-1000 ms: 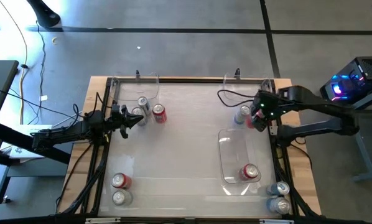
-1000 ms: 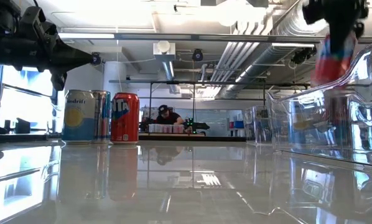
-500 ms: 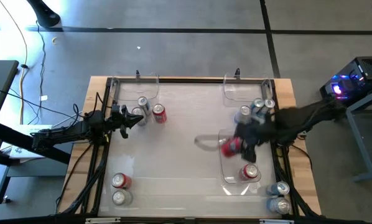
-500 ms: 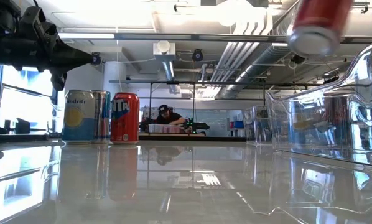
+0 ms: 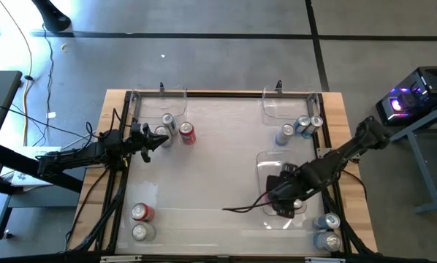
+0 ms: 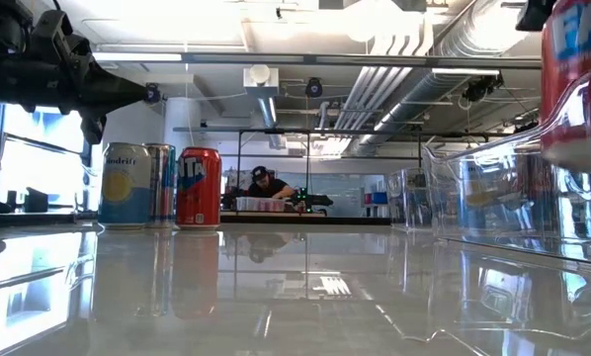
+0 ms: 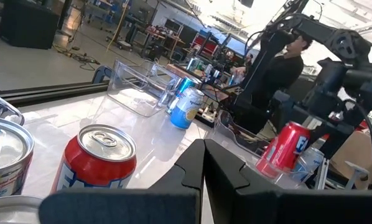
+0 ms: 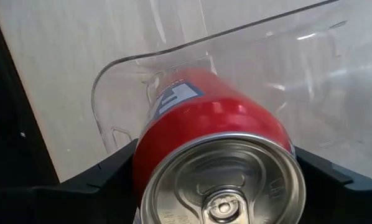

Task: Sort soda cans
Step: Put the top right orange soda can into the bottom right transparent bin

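At the near left corner of the pale wooden table [image 5: 350, 219] stand two upright soda cans, one silver-topped grey can [image 5: 139, 231] and, just behind it, a red one [image 5: 141, 212]; at the near right corner two blue cans with silver tops [image 5: 327, 231] stand close together. Just inward of these, the right gripper [image 5: 284, 201] hangs over the near end of a clear rectangular plastic bin [image 5: 270, 164], its fingers clamped on a red cylindrical metal soda can [image 8: 211, 143]; the right wrist view shows the can's silver top toward the camera and the bin's curved rim behind it. Whether that can touches the bin floor cannot be told. Farther back on the left, the left gripper [image 5: 147, 139] rests beside a cluster of cans, a red one [image 5: 186, 134] and two silver-topped ones [image 5: 164, 128]; its fingers look closed together with nothing between them. At the far right, three blue-and-silver cans [image 5: 300, 127] stand near a second clear plastic bin [image 5: 277, 106] at the back edge, and a third clear bin [image 5: 167, 98] sits at the far left.
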Available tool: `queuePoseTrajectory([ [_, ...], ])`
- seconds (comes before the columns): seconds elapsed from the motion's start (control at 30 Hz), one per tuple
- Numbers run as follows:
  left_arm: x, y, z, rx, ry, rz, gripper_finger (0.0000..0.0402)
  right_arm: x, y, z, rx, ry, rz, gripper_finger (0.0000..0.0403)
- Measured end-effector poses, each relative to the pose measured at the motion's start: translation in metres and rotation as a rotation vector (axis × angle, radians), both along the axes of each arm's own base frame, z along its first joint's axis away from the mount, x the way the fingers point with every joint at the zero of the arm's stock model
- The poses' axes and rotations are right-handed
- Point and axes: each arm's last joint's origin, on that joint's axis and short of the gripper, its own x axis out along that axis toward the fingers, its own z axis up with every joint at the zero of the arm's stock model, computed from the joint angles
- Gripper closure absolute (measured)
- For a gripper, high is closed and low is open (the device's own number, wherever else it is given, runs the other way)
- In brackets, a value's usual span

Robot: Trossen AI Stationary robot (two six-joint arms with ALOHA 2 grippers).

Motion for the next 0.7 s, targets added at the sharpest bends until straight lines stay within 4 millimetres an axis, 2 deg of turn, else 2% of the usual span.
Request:
queuePoseTrajectory([
  [0.43,0.0,0.0,0.0,0.001,0.0,0.0,0.0401,0.012,0.02,-0.027,-0.007,0.075,0.115,0.011],
  [0.7,0.0,0.0,0.0,0.001,0.001,0.0,0.0401,0.014,0.023,-0.033,-0.025,0.086,0.137,0.0106],
])
